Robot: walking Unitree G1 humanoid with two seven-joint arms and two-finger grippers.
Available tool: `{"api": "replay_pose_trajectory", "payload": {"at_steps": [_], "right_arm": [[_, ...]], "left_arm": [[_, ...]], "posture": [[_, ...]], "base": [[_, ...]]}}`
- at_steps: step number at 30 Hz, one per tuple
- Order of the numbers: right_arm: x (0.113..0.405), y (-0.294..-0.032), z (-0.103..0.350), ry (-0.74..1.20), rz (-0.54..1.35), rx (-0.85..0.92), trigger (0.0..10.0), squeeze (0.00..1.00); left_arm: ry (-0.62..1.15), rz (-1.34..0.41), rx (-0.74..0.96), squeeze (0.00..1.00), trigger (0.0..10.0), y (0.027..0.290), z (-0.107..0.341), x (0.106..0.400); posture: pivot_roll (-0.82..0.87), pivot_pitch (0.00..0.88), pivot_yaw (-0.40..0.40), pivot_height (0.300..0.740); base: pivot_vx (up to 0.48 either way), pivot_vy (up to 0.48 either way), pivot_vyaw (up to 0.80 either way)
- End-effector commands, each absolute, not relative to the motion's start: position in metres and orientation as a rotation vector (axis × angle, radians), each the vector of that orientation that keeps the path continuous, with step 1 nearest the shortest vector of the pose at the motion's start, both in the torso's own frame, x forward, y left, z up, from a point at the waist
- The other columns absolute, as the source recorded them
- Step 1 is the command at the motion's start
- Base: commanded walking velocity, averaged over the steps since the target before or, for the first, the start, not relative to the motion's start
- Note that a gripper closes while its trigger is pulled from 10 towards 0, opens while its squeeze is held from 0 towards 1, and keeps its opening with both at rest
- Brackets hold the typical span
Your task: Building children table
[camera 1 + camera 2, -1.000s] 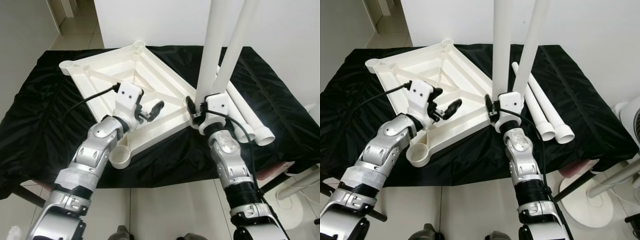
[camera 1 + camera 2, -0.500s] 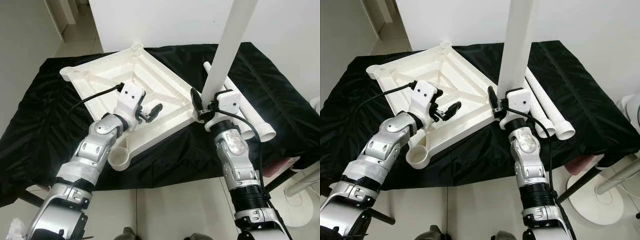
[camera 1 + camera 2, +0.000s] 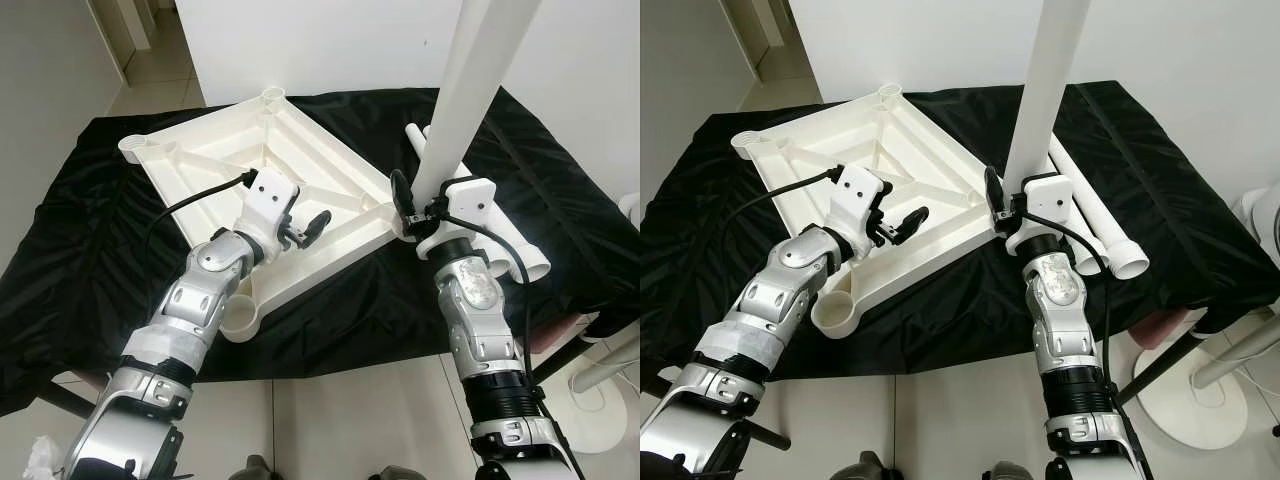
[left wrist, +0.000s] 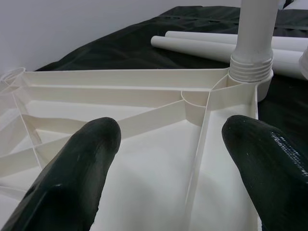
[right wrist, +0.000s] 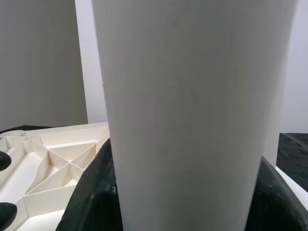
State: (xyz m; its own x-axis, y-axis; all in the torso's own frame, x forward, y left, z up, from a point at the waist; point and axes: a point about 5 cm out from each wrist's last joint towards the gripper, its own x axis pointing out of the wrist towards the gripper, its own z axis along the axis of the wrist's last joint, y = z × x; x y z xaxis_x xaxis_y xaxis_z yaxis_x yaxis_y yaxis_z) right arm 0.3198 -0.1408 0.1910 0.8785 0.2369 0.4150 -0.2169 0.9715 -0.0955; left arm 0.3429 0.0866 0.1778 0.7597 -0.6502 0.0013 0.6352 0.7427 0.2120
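Clamping right gripper (image 3: pixel 418 207) around upright leg (image 3: pixel 455 110); hovering above tabletop (image 3: pixel 265 160) with spread left gripper (image 3: pixel 305 228) at nine o'clock; keeping leg vertical in corner socket (image 4: pixel 250 72).

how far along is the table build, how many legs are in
Done: the white tabletop lies upside down on the black cloth. In hand: the right gripper is shut on one leg, standing it in the corner socket nearest it; the threaded end sits at the socket, whether fully seated is unclear. The left gripper hovers open above the tabletop. Left: spare legs on the cloth, three sockets unfilled.
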Motion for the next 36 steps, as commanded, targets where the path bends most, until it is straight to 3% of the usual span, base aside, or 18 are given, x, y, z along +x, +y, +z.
{"api": "replay_pose_trajectory", "payload": {"at_steps": [1,8,14,27,36], "right_arm": [[0.321,-0.138,0.192,-0.439,0.247,-0.033,10.0,0.00],[0.320,-0.141,0.193,-0.441,0.246,-0.038,10.0,0.00],[0.319,-0.142,0.193,-0.441,0.239,-0.038,10.0,0.00],[0.317,-0.152,0.187,-0.416,0.205,-0.015,10.0,0.00],[0.324,-0.142,0.183,-0.393,0.245,-0.011,10.0,0.00]], "left_arm": [[-0.072,-0.640,0.217,0.00,10.0,0.094,0.174,0.345],[0.064,-0.772,0.262,0.00,10.0,0.091,0.154,0.335],[0.132,-0.768,0.252,0.00,10.0,0.088,0.144,0.334],[0.089,-0.672,0.248,0.00,10.0,0.085,0.153,0.345],[0.089,-0.630,0.259,0.00,10.0,0.092,0.154,0.342]], "posture": [[-0.13,0.000,0.090,0.740],[-0.13,0.000,0.088,0.740],[-0.14,0.000,0.089,0.740],[-0.10,0.000,0.034,0.740],[-0.07,0.000,0.015,0.740]], "base": [[0.000,0.000,0.00],[0.000,0.000,0.00],[0.000,0.000,0.00],[0.000,0.000,0.00],[0.000,0.000,0.00]]}}
